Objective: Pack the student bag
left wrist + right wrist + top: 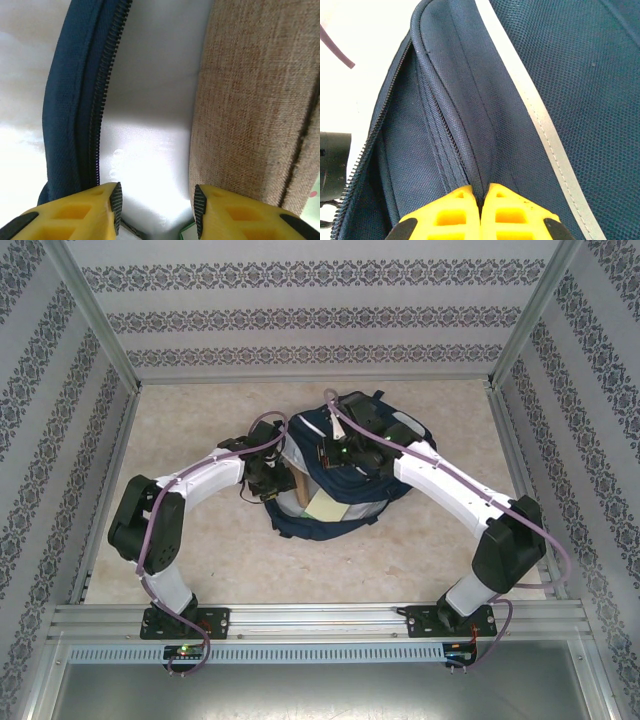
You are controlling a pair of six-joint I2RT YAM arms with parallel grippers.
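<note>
From above: the student bag [300, 527] is lying on the middle of the table [250, 570], nearer its far edge than its near one, with its mouth gaping toward my bases. I am reaching both arms in over it. My left pincer [272, 480] is hanging at the bag's left rim, and my right pincer [345, 455] is sitting on top of the navy fabric. A pale yellow-green sheet [325, 508] is showing inside the opening.

From my left wrist: my left pincer [156, 205] is standing part open, its yellow fingers apart with nothing between them. It is pointing down into the bag. The navy rim with its black zipper teeth [102, 100] is running along the left, the white lining [150, 100] is shining in the middle, and a tan woven-fabric item [250, 100] is standing on the right, just beside my right finger.

From my right wrist: my right pincer [481, 197] is pinching a fold of the bag's navy fabric, its fingertips closed tight on the ridge. A white reflective stripe [530, 100] is running diagonally to the right of the fold, and an open zipper track [370, 135] is curving along the left.
</note>
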